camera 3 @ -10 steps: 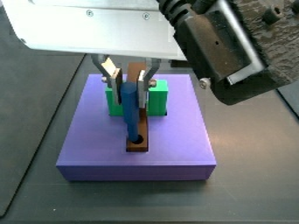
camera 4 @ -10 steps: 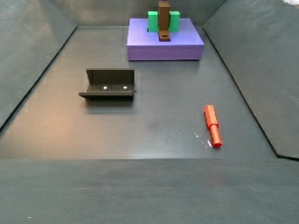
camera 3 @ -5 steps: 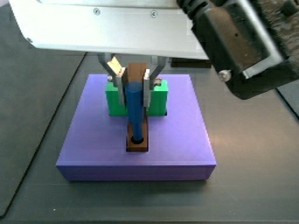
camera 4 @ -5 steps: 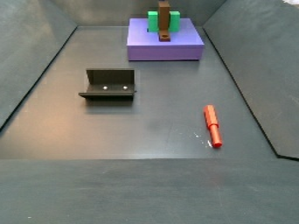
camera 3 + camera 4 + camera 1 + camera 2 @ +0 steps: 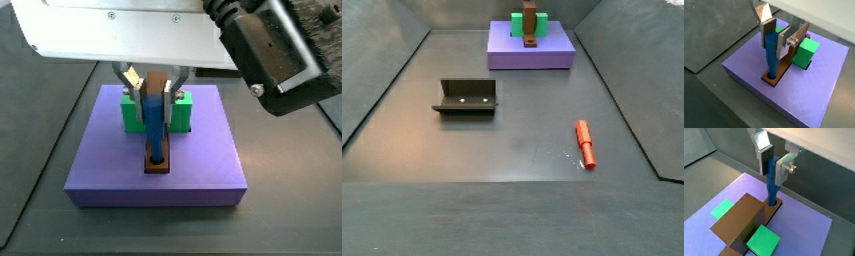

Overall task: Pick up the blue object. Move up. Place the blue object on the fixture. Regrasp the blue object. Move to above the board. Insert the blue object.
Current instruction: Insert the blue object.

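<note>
The blue object [image 5: 771, 57] is a long peg standing upright with its lower end just over the hole of a brown block [image 5: 781, 75] on the purple board [image 5: 747, 70]. It also shows in a wrist view [image 5: 771, 183] and in a side view [image 5: 155, 128]. My gripper [image 5: 776, 47] is above the board, shut on the peg's upper part, with one silver finger on each side. The gripper also shows in a wrist view [image 5: 772, 174] and a side view [image 5: 151, 95]. It does not show in the far side view.
Green blocks [image 5: 131, 112] flank the brown block [image 5: 743, 219] on the board [image 5: 529, 52]. The fixture [image 5: 466, 96] stands on the dark floor. A red peg [image 5: 585, 143] lies on the floor at the right. Sloping walls surround the floor.
The blue peg has gone from beside the hole to just over it, and the gripper has shifted slightly sideways with it. The fixture and red peg have not moved.
</note>
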